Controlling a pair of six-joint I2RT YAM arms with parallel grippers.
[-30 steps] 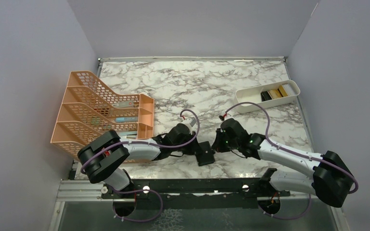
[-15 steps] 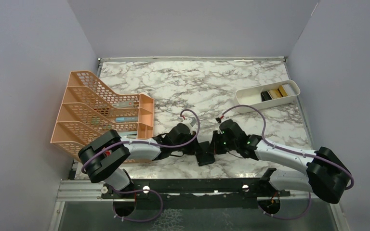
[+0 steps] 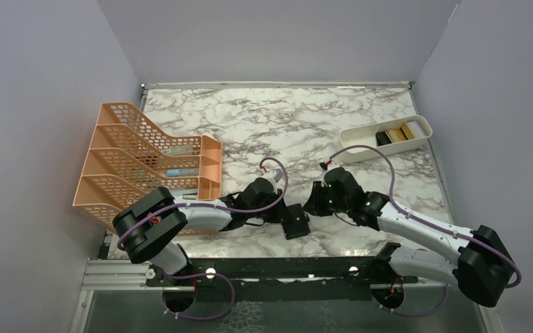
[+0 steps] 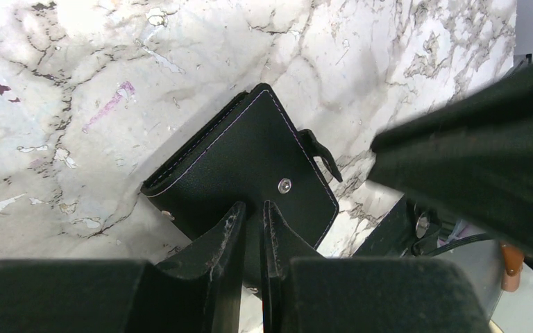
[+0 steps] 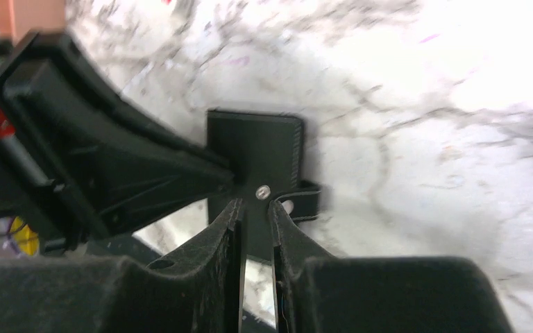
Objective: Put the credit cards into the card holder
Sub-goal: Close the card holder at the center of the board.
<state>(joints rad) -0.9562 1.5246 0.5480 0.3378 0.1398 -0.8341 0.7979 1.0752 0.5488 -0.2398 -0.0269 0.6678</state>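
Note:
The black card holder (image 3: 296, 225) lies shut near the table's front edge, its snap tab (image 5: 304, 202) sticking out loose. My left gripper (image 3: 289, 216) is shut over its face, as the left wrist view shows with the fingertips on top of the card holder (image 4: 243, 163). My right gripper (image 3: 313, 202) hovers just right of it, jaws a narrow gap apart and empty; in its wrist view (image 5: 255, 206) the card holder (image 5: 253, 146) sits just past the tips. A black credit card (image 3: 383, 138) and a yellow-gold one (image 3: 408, 130) lie in the white tray (image 3: 348, 148).
An orange mesh file rack (image 3: 146, 159) stands at the left. The white tray stands at the right rear by the wall. Both arms crowd the front middle of the marble table, and the right gripper's body (image 4: 472, 139) looms close beside the left fingers.
My right gripper moved left up to the card holder half a second ago, then drew back to the right. The left gripper and card holder have stayed in place.

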